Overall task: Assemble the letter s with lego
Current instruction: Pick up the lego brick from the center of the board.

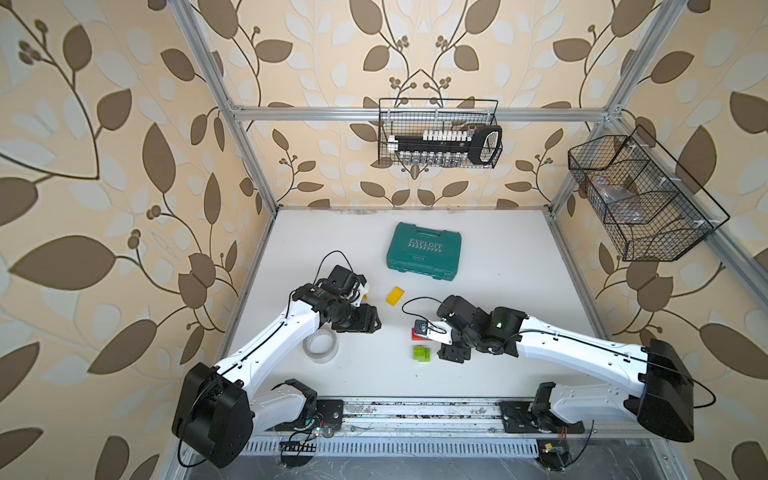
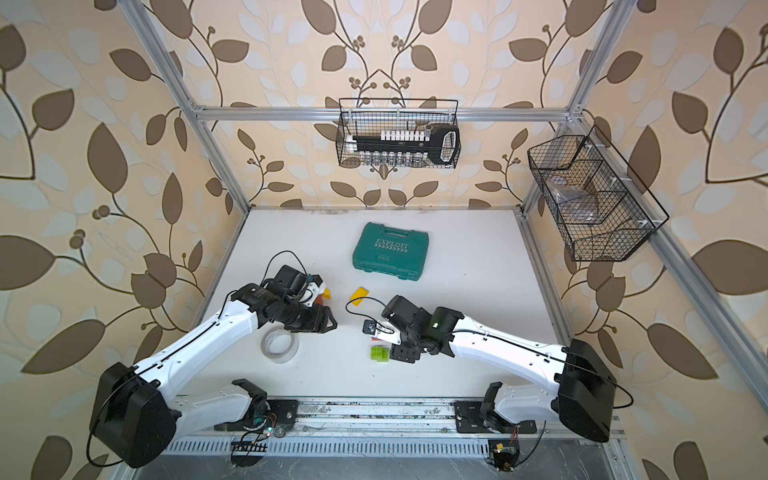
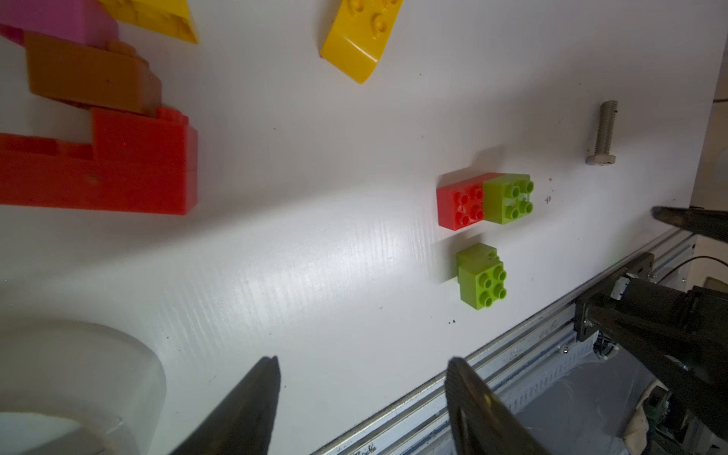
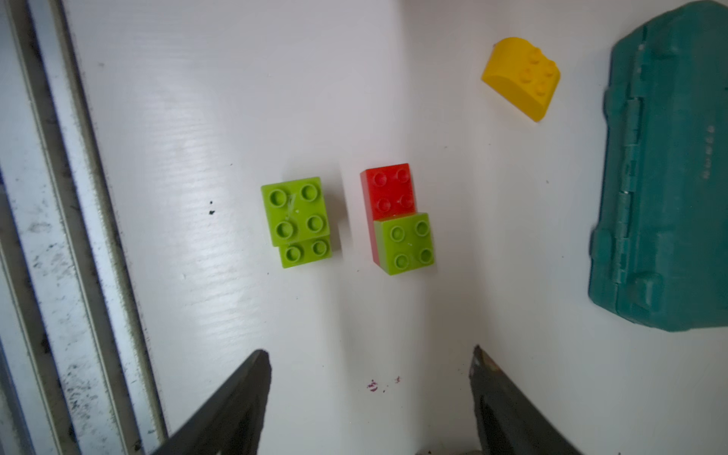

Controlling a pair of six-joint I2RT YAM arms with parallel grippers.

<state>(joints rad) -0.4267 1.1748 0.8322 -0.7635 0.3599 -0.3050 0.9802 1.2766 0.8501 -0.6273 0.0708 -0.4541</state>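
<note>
While right fingers (image 4: 232, 405) gape, the lego (image 4: 388, 191) lies beyond them.

- Both top views are bright and evenly lit; the frame rails (image 1: 415, 112) bow toward the edges.
- Glare streaks the white table (image 3: 315, 252) in both wrist views.
- The green brick stack (image 4: 299, 220) casts a short, soft shadow.
- In the left wrist view, the red brick (image 3: 118, 169) and the tape roll (image 3: 78, 374) are out of focus.
</note>
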